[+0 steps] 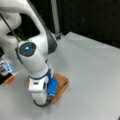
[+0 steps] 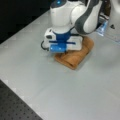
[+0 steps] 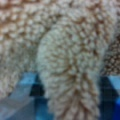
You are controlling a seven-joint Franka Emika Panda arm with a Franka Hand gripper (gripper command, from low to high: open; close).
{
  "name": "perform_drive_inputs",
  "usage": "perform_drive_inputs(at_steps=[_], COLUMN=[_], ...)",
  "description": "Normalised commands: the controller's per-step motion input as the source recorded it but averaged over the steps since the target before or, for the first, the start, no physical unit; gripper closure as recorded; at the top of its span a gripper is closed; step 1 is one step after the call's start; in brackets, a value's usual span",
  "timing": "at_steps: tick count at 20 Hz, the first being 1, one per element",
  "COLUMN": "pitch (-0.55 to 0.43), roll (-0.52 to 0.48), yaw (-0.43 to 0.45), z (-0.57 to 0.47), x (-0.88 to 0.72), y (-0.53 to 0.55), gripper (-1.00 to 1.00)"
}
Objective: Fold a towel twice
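The towel [image 1: 62,83] lies on the grey table as a small, thick orange-brown bundle, folded over itself, in both front views [image 2: 75,58]. The arm's wrist stands right on top of it. My gripper [image 1: 49,98] points straight down at the bundle's edge nearest a front view's bottom. It is mostly hidden by the blue and white hand [image 2: 63,51]. In the wrist view a raised ridge of the towel [image 3: 70,62] runs down between the blue fingers [image 3: 27,82], and my gripper [image 3: 70,100] is shut on that ridge.
A small orange object [image 1: 10,79] and a blue-and-white item [image 1: 5,68] sit at a front view's left. A metal post [image 1: 55,15] rises behind the arm. A dark perforated surface [image 2: 17,105] borders the table's edge.
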Motion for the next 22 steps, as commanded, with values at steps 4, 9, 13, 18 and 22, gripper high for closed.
perform_drive_inputs(at_steps=[4, 9, 13, 18, 22], pitch=[-0.164, -0.147, -0.103, -0.084, -0.067], roll=[0.007, -0.006, 0.001, -0.002, -0.002], yaw=[-0.009, 0.018, 0.056, 0.089, 0.119], z=[-0.05, -0.02, -0.01, 0.03, 0.04], x=[-0.07, -0.04, -0.03, -0.03, -0.01], y=[-0.12, -0.12, -0.1, -0.09, -0.09], gripper=[1.0, -1.0, -1.0, -1.0, -1.0])
